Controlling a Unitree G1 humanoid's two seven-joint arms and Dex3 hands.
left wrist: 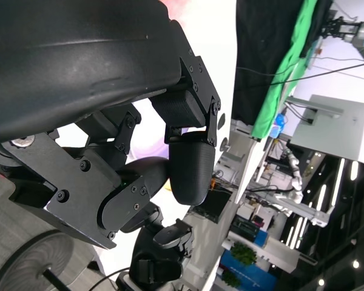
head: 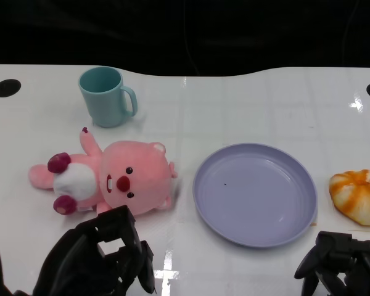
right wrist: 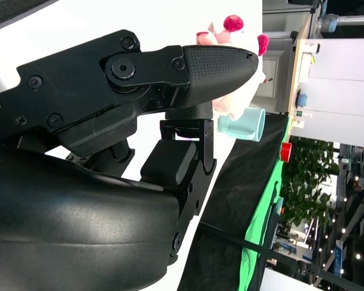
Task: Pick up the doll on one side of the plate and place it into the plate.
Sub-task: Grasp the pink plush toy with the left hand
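A pink plush doll [head: 120, 179] with a white belly and dark red paws lies on its back on the white table, left of the lavender plate [head: 254, 194]. The plate holds nothing. My left hand [head: 102, 256] hovers just in front of the doll's head with its fingers bent and nearly closed, gripping nothing. My right hand [head: 342, 262] stays low at the front right, in front of the plate's right rim, also holding nothing. In the right wrist view, part of the doll [right wrist: 233, 106] shows past my right hand's fingers [right wrist: 212, 63].
A teal mug [head: 105, 95] stands behind the doll, its handle to the right. An orange and white round object [head: 359, 195] lies right of the plate. Two black holes [head: 6, 87] sit in the table's far corners. A dark backdrop lies beyond the far edge.
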